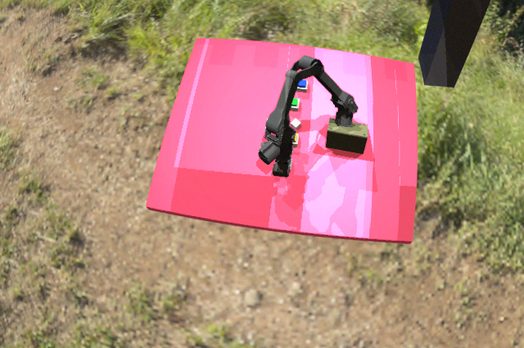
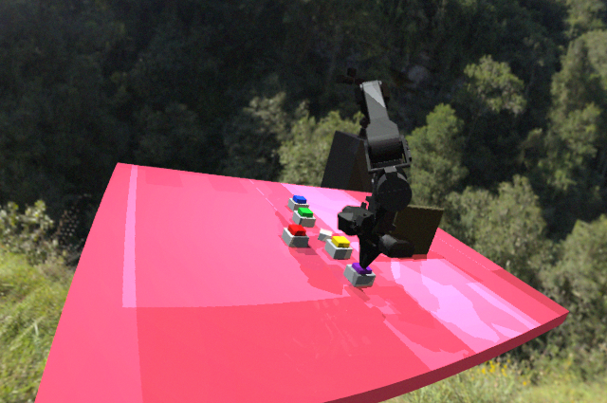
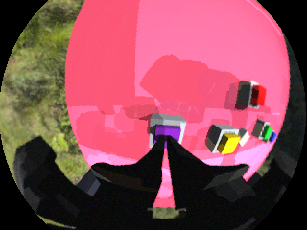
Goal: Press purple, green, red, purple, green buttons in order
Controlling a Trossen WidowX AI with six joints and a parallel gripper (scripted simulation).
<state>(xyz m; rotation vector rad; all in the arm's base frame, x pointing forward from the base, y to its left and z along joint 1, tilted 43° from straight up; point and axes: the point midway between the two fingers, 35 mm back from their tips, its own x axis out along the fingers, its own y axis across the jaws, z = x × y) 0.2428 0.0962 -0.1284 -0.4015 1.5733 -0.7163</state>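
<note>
Button in purple [image 2: 357, 269] [image 3: 168, 130] sits on the worktop [image 1: 228, 192] [image 2: 195, 242] [image 3: 206, 38], closest of the five to the top view's lower edge. The gripper [image 1: 282, 167] [image 2: 363, 266] [image 3: 165, 138] is pressed together at the tips, pinching nothing, pointing down and apparently touching the cap. Toward the upper edge come the yellow button [image 2: 340, 242] [image 3: 229, 144], white block [image 1: 295, 124] [image 2: 324, 234] [image 3: 244, 137], green button [image 1: 295, 102] [image 2: 305, 212] [image 3: 268, 133] and blue button [image 1: 302, 83] [image 2: 299, 199] [image 3: 273, 137]. The red button [image 2: 296, 229] [image 3: 259, 96] lies nearer the left edge; the olive base [image 1: 346, 141] [image 2: 426, 222], nearer the right.
</note>
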